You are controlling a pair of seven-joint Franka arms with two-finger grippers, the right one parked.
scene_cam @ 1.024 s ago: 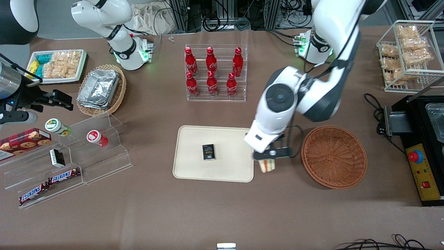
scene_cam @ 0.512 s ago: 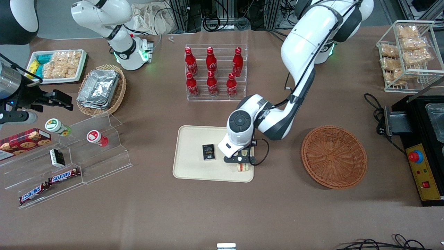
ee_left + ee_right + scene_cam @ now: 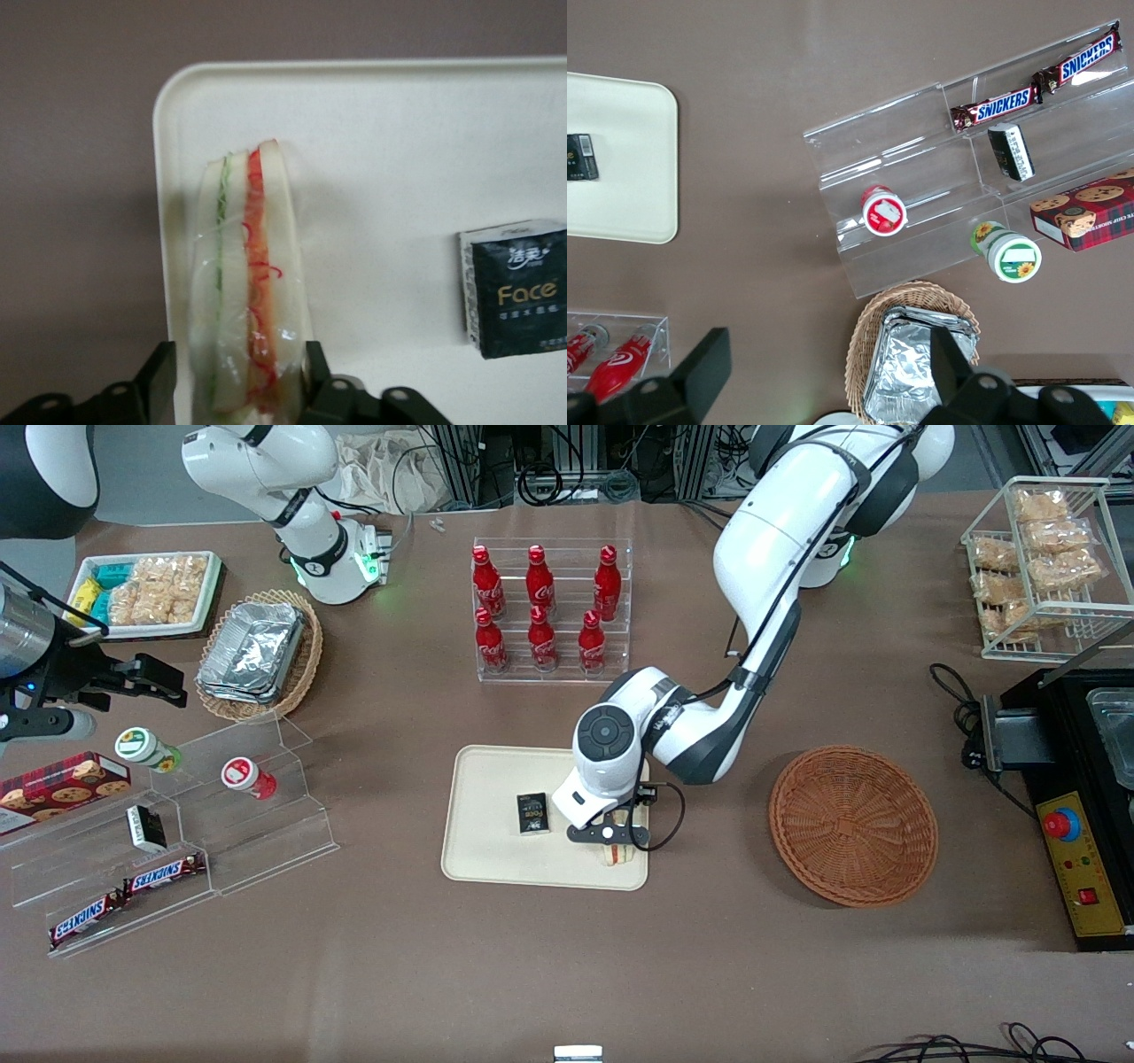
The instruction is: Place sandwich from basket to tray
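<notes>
My gripper (image 3: 613,840) is opening around the sandwich (image 3: 618,854), a wrapped wedge of pale bread with red and green filling. The sandwich is low over the cream tray (image 3: 487,850), just inside the tray's edge nearest the basket. In the left wrist view the sandwich (image 3: 248,283) stands on edge between the two black fingers (image 3: 161,379), inside the tray's rim (image 3: 165,177). Whether it touches the tray I cannot tell. The round reddish-brown wicker basket (image 3: 852,824) has nothing in it and sits toward the working arm's end of the table.
A black "Face" tissue packet (image 3: 532,813) lies mid-tray, beside the gripper. A clear rack of red cola bottles (image 3: 549,611) stands farther from the front camera. A stepped acrylic shelf (image 3: 239,815) with snacks and a foil-container basket (image 3: 257,654) lie toward the parked arm's end.
The gripper carried the sandwich from the gap between basket and tray to over the tray's edge, then shifted slightly further over the tray. The arm has lowered and folded.
</notes>
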